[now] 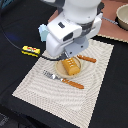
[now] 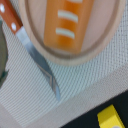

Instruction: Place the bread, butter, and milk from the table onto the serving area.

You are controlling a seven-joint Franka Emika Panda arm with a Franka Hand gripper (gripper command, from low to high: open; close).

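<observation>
The orange-brown bread (image 1: 71, 66) lies on the round tan plate (image 1: 61, 69) on the cream striped serving area (image 1: 60, 92). In the wrist view the bread (image 2: 66, 25) covers only part of the plate (image 2: 97, 47). The yellow butter (image 1: 31, 50) lies on the black table (image 1: 15, 30) at the exterior view's left of the mat; it also shows in the wrist view (image 2: 111, 118). The pale blue milk (image 1: 44, 31) stands behind the arm, partly hidden. My gripper (image 1: 68, 54) hangs just above the bread; its open fingers show below the hand.
An orange-handled utensil (image 1: 64, 80) lies on the mat in front of the plate, another (image 1: 86, 58) beside it. In the wrist view a utensil (image 2: 40, 62) lies by the plate rim. A brown board (image 1: 107, 27) with a cream pot (image 1: 122, 17) stands at the back.
</observation>
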